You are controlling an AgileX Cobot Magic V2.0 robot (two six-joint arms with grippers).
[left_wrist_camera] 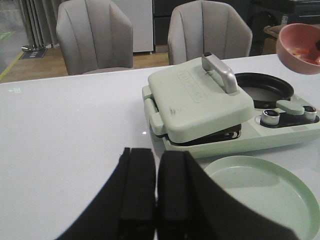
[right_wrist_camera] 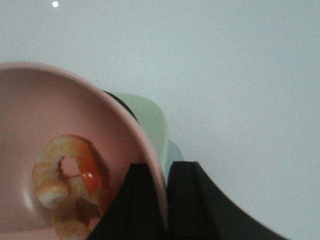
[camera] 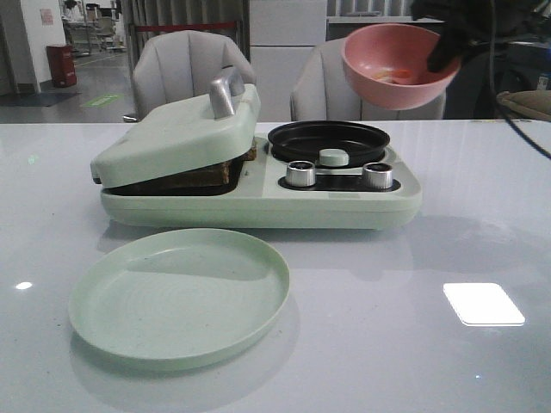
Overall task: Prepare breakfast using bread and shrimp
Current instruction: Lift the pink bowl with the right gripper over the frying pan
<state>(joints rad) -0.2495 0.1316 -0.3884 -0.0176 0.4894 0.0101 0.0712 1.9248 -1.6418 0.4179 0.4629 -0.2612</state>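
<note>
- Up above the black round frying pan (camera: 329, 140), the right gripper (right_wrist_camera: 165, 200) holds a pink round bowl (camera: 399, 64) tilted in the air, its fingers pinching the bowl's rim from both sides.
- Curled orange-pink shrimp (right_wrist_camera: 67, 185) lie inside the pink bowl, near the pinched rim.
- Brown-crusted bread (camera: 202, 175) sits in the pale green breakfast machine (camera: 258, 185), under its partly lowered lid (left_wrist_camera: 200, 95).
- Raised lettering runs along the lid's top, too faint to read.
- High over the white table (camera: 482, 224), the left gripper (left_wrist_camera: 156, 200) has its fingers pressed together, holding nothing.
- Before the machine rests a pale green round plate (camera: 179, 297).
</note>
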